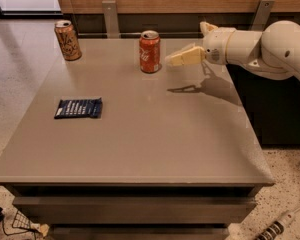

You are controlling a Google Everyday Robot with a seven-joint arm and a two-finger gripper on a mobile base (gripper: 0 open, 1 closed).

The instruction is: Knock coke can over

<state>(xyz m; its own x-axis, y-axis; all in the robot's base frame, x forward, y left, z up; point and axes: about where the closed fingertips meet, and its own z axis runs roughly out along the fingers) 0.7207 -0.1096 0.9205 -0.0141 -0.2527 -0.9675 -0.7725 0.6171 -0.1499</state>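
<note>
The coke can [149,51], red with white script and a silver top, stands upright near the far edge of the grey table [140,139]. My gripper [174,60] reaches in from the right on a white arm [260,51]. Its cream fingertips hover above the table, just right of the can, a small gap apart from it.
A tan-orange can [67,40] stands upright at the far left corner. A dark blue snack packet [78,108] lies flat on the left side. A wooden wall with metal brackets runs behind the table. The table's right edge is below the arm.
</note>
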